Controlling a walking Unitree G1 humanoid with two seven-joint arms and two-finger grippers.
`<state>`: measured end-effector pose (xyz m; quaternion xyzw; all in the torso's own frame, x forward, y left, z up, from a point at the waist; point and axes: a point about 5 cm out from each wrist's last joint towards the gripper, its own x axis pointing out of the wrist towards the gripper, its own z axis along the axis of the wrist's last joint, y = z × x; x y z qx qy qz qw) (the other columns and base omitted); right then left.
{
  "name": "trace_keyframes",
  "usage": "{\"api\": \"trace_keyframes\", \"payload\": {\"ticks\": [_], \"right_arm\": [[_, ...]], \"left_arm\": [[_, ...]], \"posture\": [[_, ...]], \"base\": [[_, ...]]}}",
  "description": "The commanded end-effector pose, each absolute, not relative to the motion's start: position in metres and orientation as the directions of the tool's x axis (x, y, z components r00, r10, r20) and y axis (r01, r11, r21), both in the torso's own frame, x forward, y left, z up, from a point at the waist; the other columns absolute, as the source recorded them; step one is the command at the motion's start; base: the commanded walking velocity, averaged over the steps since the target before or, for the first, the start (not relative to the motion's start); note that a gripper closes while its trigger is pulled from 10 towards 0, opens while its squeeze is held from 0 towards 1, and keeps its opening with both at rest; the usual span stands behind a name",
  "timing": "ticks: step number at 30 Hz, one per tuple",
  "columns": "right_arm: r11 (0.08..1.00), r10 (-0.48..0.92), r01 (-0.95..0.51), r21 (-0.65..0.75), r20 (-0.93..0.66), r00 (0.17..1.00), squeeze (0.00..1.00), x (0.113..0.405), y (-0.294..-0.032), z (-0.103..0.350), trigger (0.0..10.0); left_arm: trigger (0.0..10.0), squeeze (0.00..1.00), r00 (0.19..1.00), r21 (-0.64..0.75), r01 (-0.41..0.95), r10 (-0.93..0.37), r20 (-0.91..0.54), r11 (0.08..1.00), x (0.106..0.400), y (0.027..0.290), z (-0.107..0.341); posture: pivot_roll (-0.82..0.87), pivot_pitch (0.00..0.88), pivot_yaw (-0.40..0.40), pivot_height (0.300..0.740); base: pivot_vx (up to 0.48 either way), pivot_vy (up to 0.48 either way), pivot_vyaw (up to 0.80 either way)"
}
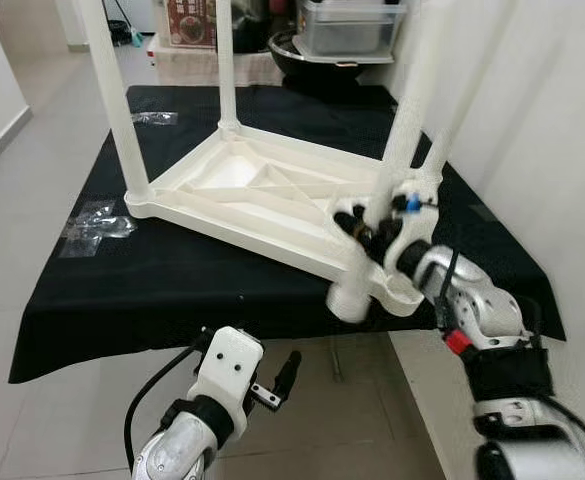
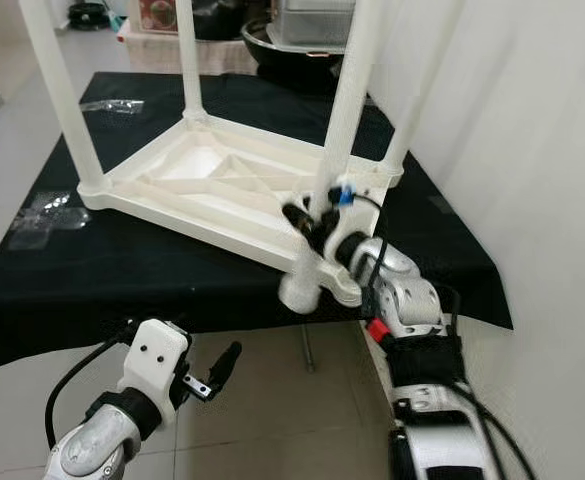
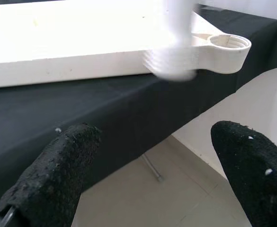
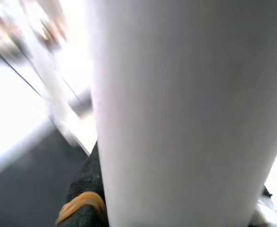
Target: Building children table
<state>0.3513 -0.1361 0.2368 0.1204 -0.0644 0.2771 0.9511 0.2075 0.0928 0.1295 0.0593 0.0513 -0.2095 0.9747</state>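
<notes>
White plastic is the whole job here: a children's table top [image 1: 242,195] lies upside down on a black cloth [image 1: 152,275] over a work table, ribbed underside up, with legs being fitted into its corner sockets.

Nearest, at about 7 o'clock in the head views, the left gripper [image 1: 277,385] hangs idle below the cloth's front edge, its two black fingers [image 3: 58,175] spread wide with nothing between them. At 4 o'clock the right gripper [image 1: 372,228] is clamped around the fourth leg [image 1: 412,100]; its wrist view has that white tube pressed against a dark finger. The leg's threaded foot [image 1: 350,300] sits beside the near right corner socket [image 3: 229,43], which overhangs the cloth edge, and I cannot tell whether it has entered.

Judged from this, the step is seating the last leg. Next, the foot must be lined up square over the socket, then pushed or twisted home.

The held leg's long axis runs from 5 o'clock up toward 1 o'clock, tilted. Farther back, legs at 9 [image 1: 112,100], 12 [image 1: 225,60] and 2 o'clock [image 1: 462,100] rise from their corners. The top's long axis runs from 10 toward 4 o'clock.
</notes>
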Motion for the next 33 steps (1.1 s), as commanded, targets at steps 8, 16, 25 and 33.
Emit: {"api": "trace_keyframes", "payload": {"ticks": [8,16,25,33], "right_arm": [[0.855,0.404,-0.486,0.181,0.355,0.843,0.0,0.334,-0.131,0.265,10.0],[0.967,0.208,-0.247,0.056,0.381,0.901,0.0,0.338,-0.148,0.272,10.0],[0.987,0.132,-0.153,0.045,0.303,0.944,0.0,0.332,-0.143,0.238,10.0],[0.99,0.108,-0.131,0.05,0.321,0.941,0.0,0.331,-0.139,0.236,10.0]], "left_arm": [[10.0,0.0,0.917,0.12,0.39,-0.373,-0.14,0.913,0.213,0.098,0.123],[10.0,0.0,0.948,0.118,0.316,-0.306,-0.09,0.942,0.222,0.104,0.127],[10.0,0.0,0.988,-0.009,0.118,-0.118,-0.096,0.993,0.229,0.127,0.127],[10.0,0.0,0.993,0.046,0.106,-0.103,-0.051,0.993,0.238,0.129,0.132]], "posture": [[0.06,0.054,-0.093,0.74],[0.06,0.036,-0.094,0.74],[0.07,0.027,-0.105,0.74],[0.07,0.0,-0.103,0.74]], "base": [[0.0,0.0,0.0],[0.0,0.0,0.0],[0.0,0.0,0.0],[0.0,0.0,0.8]]}}
